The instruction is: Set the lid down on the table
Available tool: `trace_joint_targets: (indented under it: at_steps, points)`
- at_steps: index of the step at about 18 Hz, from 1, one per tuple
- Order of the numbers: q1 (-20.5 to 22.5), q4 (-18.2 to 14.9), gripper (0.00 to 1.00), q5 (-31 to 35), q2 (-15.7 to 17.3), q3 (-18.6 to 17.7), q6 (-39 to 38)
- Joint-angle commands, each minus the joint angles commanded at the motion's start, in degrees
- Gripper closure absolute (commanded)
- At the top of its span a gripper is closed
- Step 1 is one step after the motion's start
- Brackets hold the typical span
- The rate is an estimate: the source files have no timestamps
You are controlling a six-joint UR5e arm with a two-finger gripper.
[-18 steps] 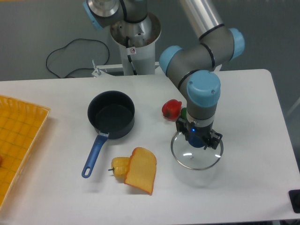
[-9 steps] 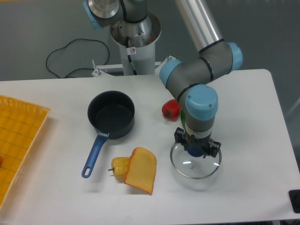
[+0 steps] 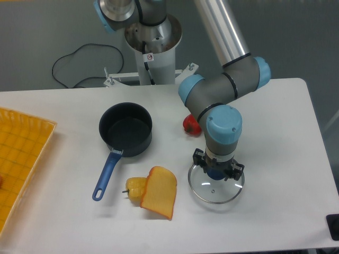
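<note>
The lid (image 3: pixel 216 186) is a round clear glass disc with a silver rim, low over or on the white table (image 3: pixel 275 159) at the front right. My gripper (image 3: pixel 217 173) points straight down over its centre and is shut on the lid's knob, which shows blue between the fingers. I cannot tell whether the rim touches the table.
A dark pot with a blue handle (image 3: pixel 125 129) stands left of centre, without its lid. A red pepper (image 3: pixel 192 124) lies just behind the arm. A yellow pepper (image 3: pixel 135 187) and an orange slice (image 3: pixel 159 192) lie left of the lid. A yellow grid tray (image 3: pixel 18 159) is at the left edge.
The gripper has moved down and slightly left toward the front with the lid, bringing it lower to the table.
</note>
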Motion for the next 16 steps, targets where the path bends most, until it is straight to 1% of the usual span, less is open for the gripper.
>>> trace_joint_targets:
  at_steps: [5, 8, 16]
  points:
    - [0.00, 0.09, 0.58, 0.00, -0.44, 0.00, 0.09]
    - [0.00, 0.18, 0.57, 0.09, -1.49, 0.09, 0.09]
    - [0.00, 0.18, 0.55, 0.17, -1.58, 0.09, 0.09]
